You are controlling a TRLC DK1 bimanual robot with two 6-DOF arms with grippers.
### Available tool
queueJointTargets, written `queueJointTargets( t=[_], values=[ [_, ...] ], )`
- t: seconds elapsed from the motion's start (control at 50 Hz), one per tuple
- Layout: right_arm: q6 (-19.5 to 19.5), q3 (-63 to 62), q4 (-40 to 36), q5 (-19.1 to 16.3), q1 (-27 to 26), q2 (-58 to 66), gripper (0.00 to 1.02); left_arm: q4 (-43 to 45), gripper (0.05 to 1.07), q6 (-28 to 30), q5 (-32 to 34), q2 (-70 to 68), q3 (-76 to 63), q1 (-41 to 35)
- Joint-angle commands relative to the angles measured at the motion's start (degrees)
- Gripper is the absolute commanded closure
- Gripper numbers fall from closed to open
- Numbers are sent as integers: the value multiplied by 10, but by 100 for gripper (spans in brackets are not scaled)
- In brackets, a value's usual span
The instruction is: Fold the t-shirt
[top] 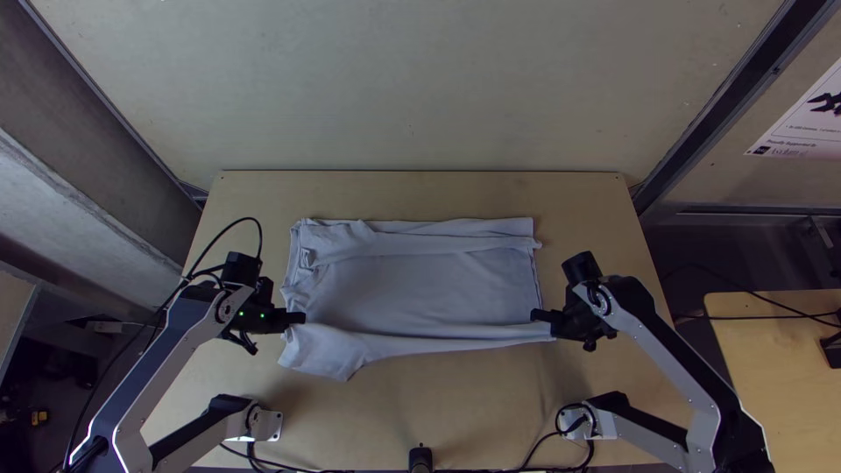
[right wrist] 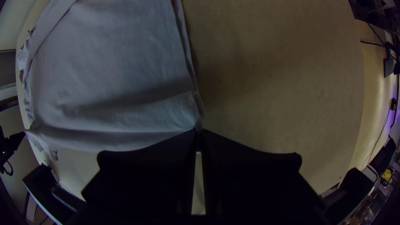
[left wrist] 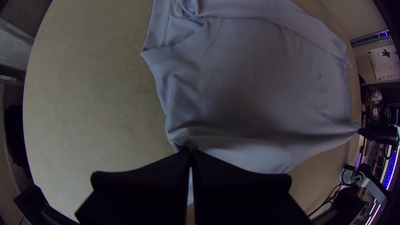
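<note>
While the left gripper [top: 300, 317] pinches the t-shirt [top: 429, 285], the right gripper [top: 536, 315] clamps its hem. Its far side lies folded.

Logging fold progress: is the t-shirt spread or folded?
Partly folded. The t-shirt has its far side turned in; near side, pinched by left claw and right claw, isn't folded over.

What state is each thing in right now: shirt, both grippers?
T-shirt: laid out lengthwise across the table, far long side folded inward, near long side pinched at both ends and not folded over.
Left gripper: shut on the cloth near the shirt's sleeve end.
Right gripper: shut on the near corner of the hem.
</note>
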Motion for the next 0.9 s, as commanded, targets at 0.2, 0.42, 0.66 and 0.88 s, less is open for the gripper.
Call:
queueJointTargets(
  t=[0.2,0.42,0.66,0.88],
  values=[
    [-5,79,8,22,-6,65,99,12,105,35,-4,18,57,24],
    [-13,144,23,34,-15,127,99,20,105,41,-16,68,107,35],
    [-29,230,34,39,-34,214,99,55,105,52,-16,144,164,49],
    [-40,323,35,43,-50,298,99,60,105,52,-16,227,243,51]
  ],
)
